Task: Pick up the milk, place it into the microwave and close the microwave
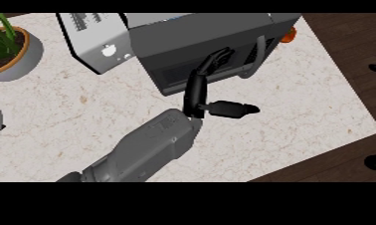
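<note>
Microwave (213,45) door (95,40) shut.

Microwave (213,45) and its shut door (95,40) ahead, bare counter (308,99) rightward

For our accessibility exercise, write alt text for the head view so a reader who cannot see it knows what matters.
A robot hand on a grey forearm reaches its fingers to the front of a dark grey microwave whose door is shut, on a pale marble counter. A potted plant sits at the left edge.

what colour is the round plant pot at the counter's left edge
Grey with an orange-brown rim; the round plant pot shows in the head view.
</note>
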